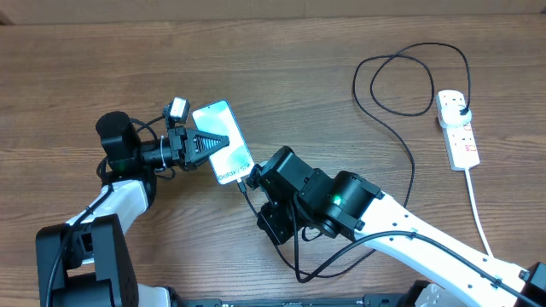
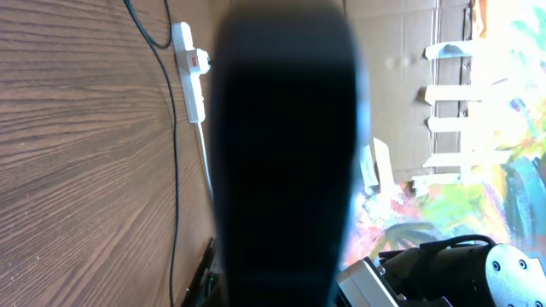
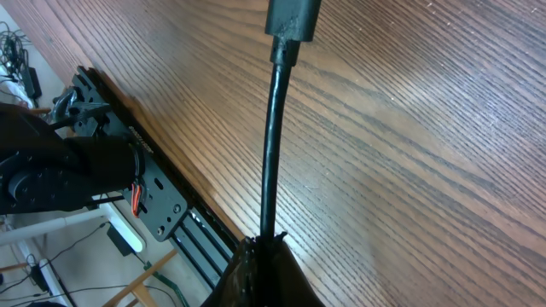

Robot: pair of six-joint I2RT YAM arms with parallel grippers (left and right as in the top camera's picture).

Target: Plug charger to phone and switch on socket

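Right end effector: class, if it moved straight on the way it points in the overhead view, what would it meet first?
Probably the table. The right end effector points mostly down, beside the phone's lower edge, holding the charger; height unclear from above.

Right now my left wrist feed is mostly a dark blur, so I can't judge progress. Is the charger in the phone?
Observer: Can't tell. Overhead, the right gripper is at the phone's lower edge, but whether it's plugged in is too small to see.
Operator: Is it holding the charger?
Observer: Yes. Its wrist view shows the charger clamped, tip ahead.
Operator: What's blocking me?
Observer: Probably the phone. Overhead, the left gripper grips it, screen up.
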